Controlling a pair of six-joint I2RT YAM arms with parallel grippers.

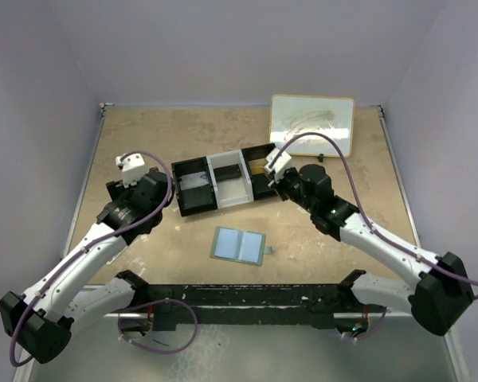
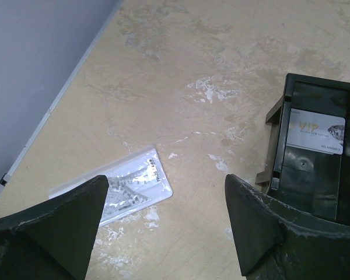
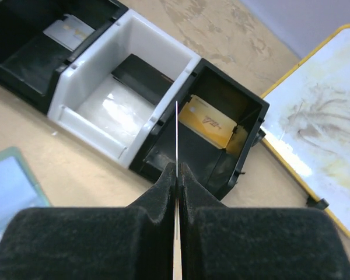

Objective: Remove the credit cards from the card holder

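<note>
1. top view: the card holder (image 1: 239, 245) lies open and flat on the surface (image 1: 143, 127), blue inside up, just on the near side of the three-part tray (image 1: 223, 185). both arms are up by the tray, well apart from the holder.
2. left wrist: left tool (image 2: 166, 182) is spread wide with nothing in it, hovering over a clear packet (image 2: 119, 188). a vip card (image 2: 315, 132) sits in the tray's black end. risk: dip here and a finger clips the tray wall.
3. right wrist: right tool (image 3: 176, 169) is pinched tight on a thin card (image 3: 177, 134) seen edge-on, above the right-hand black bin, beside the wall between the white and black bins. an orange card (image 3: 207, 121) lies below. let go here and the card could strike that wall and tip into the wrong bin.
</note>
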